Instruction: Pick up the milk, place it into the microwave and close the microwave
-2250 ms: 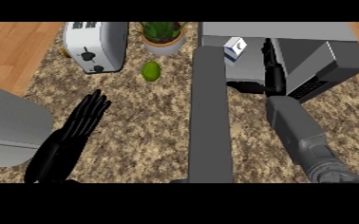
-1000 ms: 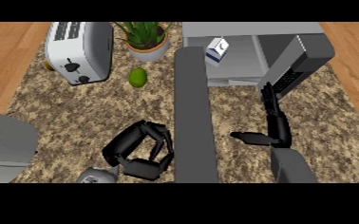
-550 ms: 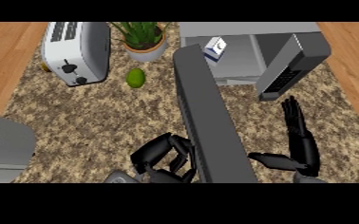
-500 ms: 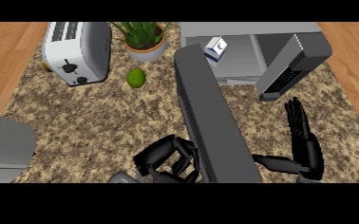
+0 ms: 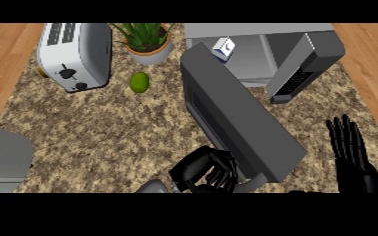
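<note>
Milk [image 5: 224,49]: small blue-and-white carton, upright inside the microwave [image 5: 258,30], toward the left of the cavity; no hand touching it.
Placing step: judged done, since the carton already stands within the cavity.
Door [image 5: 240,116]: open, a long grey slab swung out from the cavity's left side and reaching toward the lower edge of the view; not yet closed.
Control panel [image 5: 303,70]: grey block with a dark keypad, at the right of the cavity.
Left hand [image 5: 201,170]: low in the view, fingers curled, knuckles pressed close against the door's near end; possibly hooked on the door's edge, though hard to tell from this angle whether anything is actually gripped or only pushed.
Right hand [image 5: 351,152]: at the lower right edge, fingers straight and pointing up, holding nothing, well apart from the door and the microwave.
Remaining: only the closing, by this reading; door to be swung back until flush with the cavity front.
Next move, as a judgement: a push from the left hand at the door's near end, with the carton set deep enough not to block it.
Bystanders: toaster [image 5: 74,55] at upper left, potted plant [image 5: 148,42] beside it, a green fruit [image 5: 139,82] just below the pot; all well clear of the door's sweep.
</note>
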{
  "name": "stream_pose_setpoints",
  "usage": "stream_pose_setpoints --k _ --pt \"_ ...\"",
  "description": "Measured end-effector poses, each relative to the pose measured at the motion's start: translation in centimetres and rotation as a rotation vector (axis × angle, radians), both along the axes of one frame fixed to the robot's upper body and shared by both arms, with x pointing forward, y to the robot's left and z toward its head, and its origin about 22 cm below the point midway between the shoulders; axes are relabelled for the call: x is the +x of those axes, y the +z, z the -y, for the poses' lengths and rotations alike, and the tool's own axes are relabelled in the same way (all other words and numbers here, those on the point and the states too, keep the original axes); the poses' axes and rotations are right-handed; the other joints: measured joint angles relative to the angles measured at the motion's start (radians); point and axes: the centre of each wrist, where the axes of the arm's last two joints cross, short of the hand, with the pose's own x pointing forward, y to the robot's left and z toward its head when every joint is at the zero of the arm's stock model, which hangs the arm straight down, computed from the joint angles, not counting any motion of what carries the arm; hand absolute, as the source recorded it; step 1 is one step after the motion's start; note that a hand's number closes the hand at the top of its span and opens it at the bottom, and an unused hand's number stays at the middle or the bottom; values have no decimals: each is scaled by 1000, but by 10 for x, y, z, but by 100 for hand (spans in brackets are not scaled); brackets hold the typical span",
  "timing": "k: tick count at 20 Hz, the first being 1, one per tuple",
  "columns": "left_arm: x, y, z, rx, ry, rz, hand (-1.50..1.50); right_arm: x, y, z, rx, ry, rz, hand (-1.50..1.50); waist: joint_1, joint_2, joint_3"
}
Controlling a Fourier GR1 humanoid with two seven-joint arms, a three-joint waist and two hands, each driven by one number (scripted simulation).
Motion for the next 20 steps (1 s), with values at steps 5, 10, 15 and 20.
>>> stream_pose_setpoints --k 5,10,15,20 --pt "-1 1 13 -32 108 9 150 -7 23 5 13 57 24 -150 -25 7 0" --pt "5 9 23 -80 181 27 150 -4 45 2 18 147 53 -150 -53 15 -2" --pt "19 26 34 -138 224 55 150 0 63 0 5 267 70 -150 -89 23 -2" --pt "35 38 40 -165 287 58 150 2 78 0 5 342 86 -150 -130 32 -2"
